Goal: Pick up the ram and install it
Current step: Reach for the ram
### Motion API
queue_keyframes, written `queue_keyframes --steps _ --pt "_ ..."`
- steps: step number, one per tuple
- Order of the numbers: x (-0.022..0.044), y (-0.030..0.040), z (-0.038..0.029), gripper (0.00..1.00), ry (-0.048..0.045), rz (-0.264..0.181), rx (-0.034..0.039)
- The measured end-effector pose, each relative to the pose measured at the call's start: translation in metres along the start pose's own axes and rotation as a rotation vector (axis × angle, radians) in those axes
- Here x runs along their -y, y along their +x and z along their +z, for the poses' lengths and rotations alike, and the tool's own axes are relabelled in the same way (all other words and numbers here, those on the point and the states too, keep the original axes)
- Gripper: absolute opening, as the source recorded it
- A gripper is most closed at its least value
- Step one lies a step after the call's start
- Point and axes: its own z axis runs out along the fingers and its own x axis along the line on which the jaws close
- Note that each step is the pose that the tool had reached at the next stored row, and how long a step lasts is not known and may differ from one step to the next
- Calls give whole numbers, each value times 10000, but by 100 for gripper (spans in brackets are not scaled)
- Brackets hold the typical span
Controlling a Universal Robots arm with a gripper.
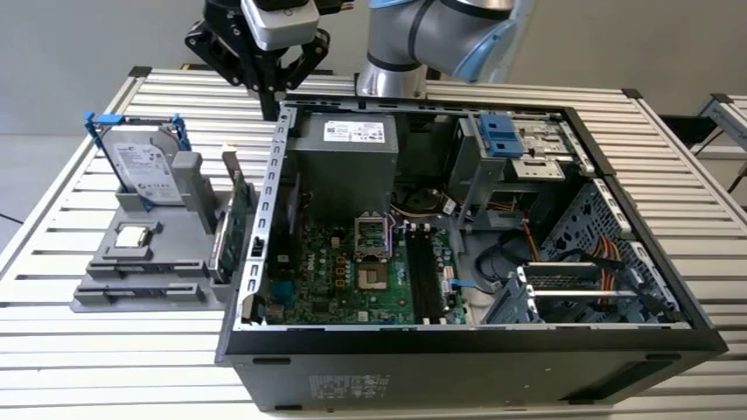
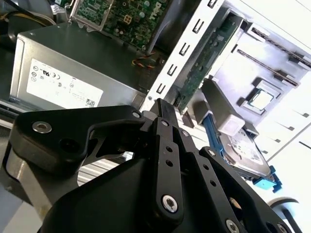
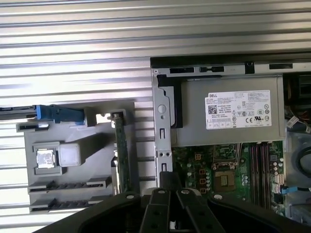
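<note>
- One black robot hand (image 1: 266, 91) hangs above the far corner of an open dark-grey computer case (image 1: 467, 367), fingers pressed together and holding nothing.
- One long, thin, dark-green ram stick (image 1: 220, 249) stands on edge in a grey plastic holder (image 1: 129, 297). It is at the exterior view's left of the case.
- Both holder and case rest on a slatted metal surface (image 1: 117, 367); the hand is well apart from the ram.

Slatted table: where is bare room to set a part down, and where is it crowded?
The slatted table is bare between the grey holder and its near edge, and beyond the holder; holder and computer case are crowded.
</note>
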Motion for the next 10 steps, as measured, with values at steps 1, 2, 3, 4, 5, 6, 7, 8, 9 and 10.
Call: queue_keyframes --steps 1,2,3,4,5,6,7,8,9,10 --pt "1 14 0 0 0 1 -1" --pt "2 27 -1 0 0 -1 -1" --pt "3 40 -1 0 0 0 -2" --pt "4 55 -1 0 0 1 -3" --pt "5 69 -1 0 0 0 -4" --pt "6 83 -2 0 0 1 -5" --pt "7 96 -2 0 0 1 -7" --pt "8 108 -2 0 0 1 -7" --pt "9 123 -2 0 0 1 -8" --pt "10 138 -3 0 1 1 -10"
